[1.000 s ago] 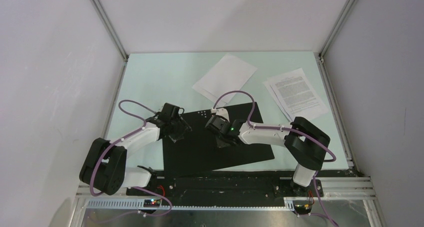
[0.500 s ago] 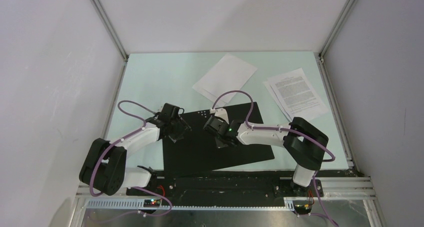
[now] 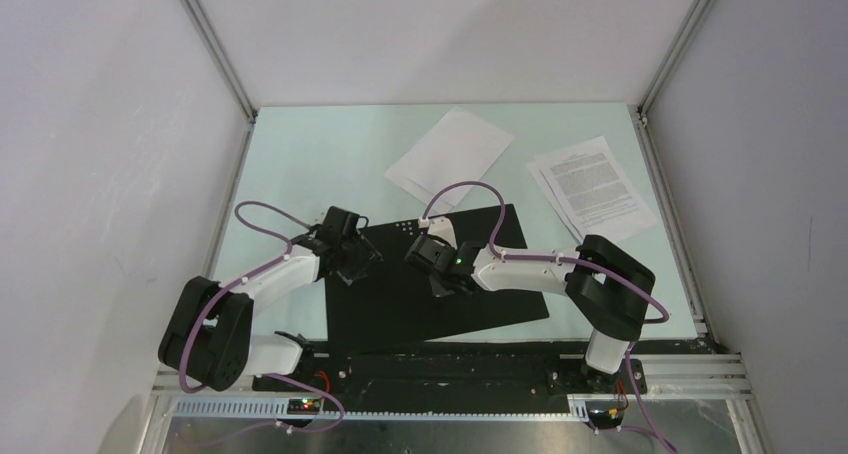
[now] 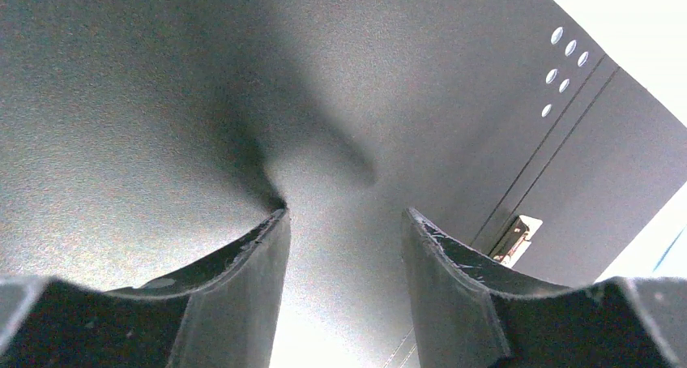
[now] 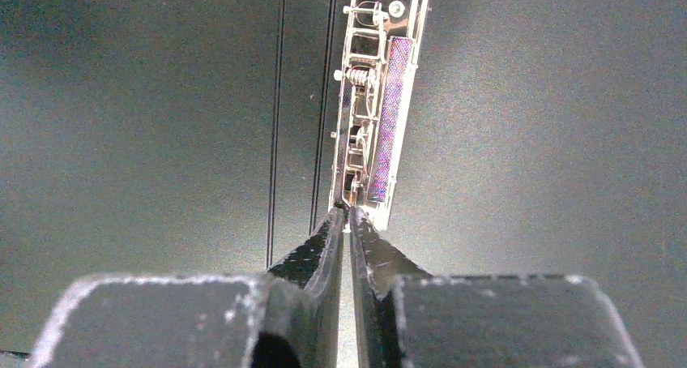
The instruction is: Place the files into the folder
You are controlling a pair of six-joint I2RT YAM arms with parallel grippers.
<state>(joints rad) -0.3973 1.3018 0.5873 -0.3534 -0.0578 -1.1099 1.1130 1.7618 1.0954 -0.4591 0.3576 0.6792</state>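
The folder (image 3: 390,314) lies open and flat near the arms, black inside up. My left gripper (image 3: 352,262) is open, its fingertips down on the folder's left half (image 4: 162,100); nothing sits between its jaws (image 4: 344,218). My right gripper (image 3: 441,277) is shut at the near end of the folder's metal clip (image 5: 373,100), its tips (image 5: 348,214) pinched on the clip's thin lever. The blank files (image 3: 452,154) lie beyond the folder. The printed files (image 3: 592,187) lie at the far right. Both sets are outside the folder.
White enclosure walls with metal corner posts (image 3: 215,49) surround the pale green table (image 3: 310,164). The arms' black base rail (image 3: 450,366) runs along the near edge. Purple cables (image 3: 465,189) loop over both arms. Small punched holes (image 4: 563,60) mark the folder's top edge.
My right gripper has stayed at the folder's spine. The left arm, the folder and both sets of files have stayed put.
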